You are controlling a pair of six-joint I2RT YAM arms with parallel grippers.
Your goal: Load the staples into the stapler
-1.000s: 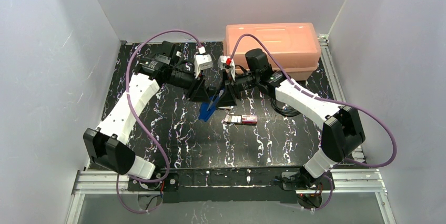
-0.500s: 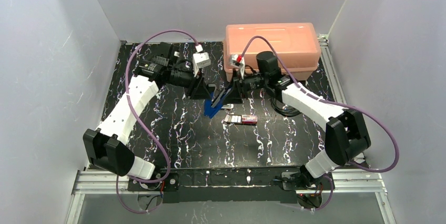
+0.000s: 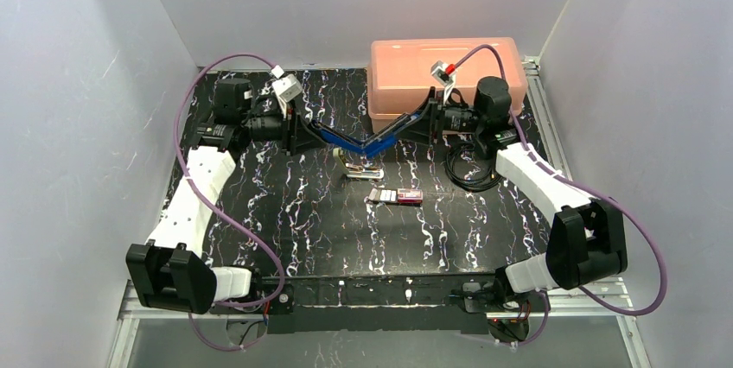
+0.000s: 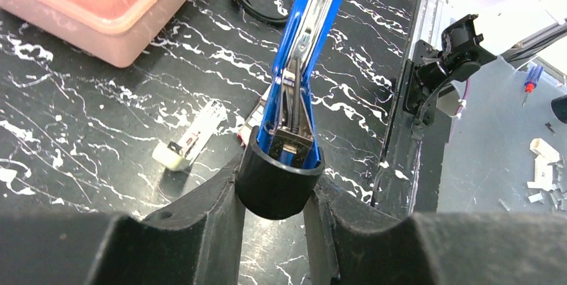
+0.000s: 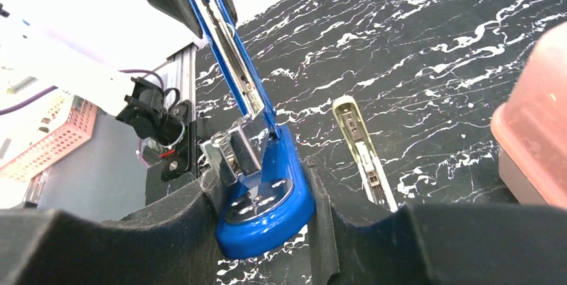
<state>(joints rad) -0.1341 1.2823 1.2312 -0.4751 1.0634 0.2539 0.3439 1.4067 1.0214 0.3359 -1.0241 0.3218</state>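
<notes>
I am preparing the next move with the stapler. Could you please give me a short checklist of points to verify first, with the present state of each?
1. The stapler is opened wide into a V: ok.
2. The left claw is closed on the stapler's black end: ok.
3. The right claw is closed on its blue base: ok.
4. The metal channel is empty and ready: cannot tell.
5. The pale tray lies on the table close by the stapler: ok. Is it filled: cannot tell.
6. One claw is free for picking: not ok, both hold the stapler.
</notes>
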